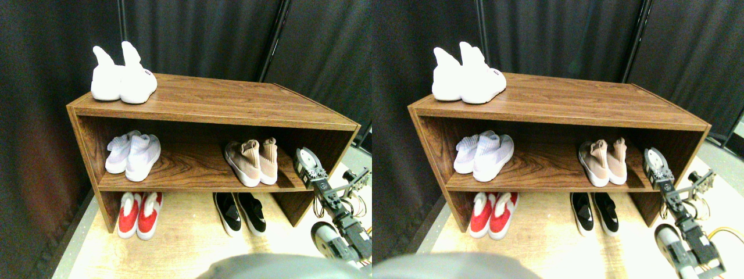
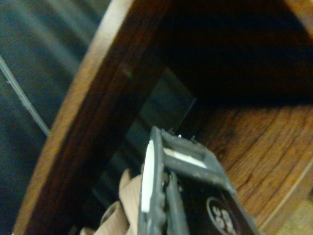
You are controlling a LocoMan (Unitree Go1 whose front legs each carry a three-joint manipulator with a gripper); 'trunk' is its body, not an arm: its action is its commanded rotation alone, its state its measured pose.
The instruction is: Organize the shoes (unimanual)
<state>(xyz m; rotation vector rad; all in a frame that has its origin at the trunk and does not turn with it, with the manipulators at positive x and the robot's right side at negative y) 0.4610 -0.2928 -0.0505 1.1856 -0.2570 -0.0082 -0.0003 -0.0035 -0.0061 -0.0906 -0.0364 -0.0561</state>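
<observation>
The right tool [image 1: 306, 164] hung at the shelf's [image 1: 192, 168] right end, just beside the beige shoes [image 1: 253, 161] on the middle board; whether it was wide or narrow could not be told. The black shoes [image 1: 239, 213] sat on the floor [image 1: 186, 238] below.

The right manipulator [image 1: 334, 203], at the lower right of the frame, is a dark grey chain of boxy links with thin wires, a small gear wheel, and a pale round plate at its tip.
</observation>
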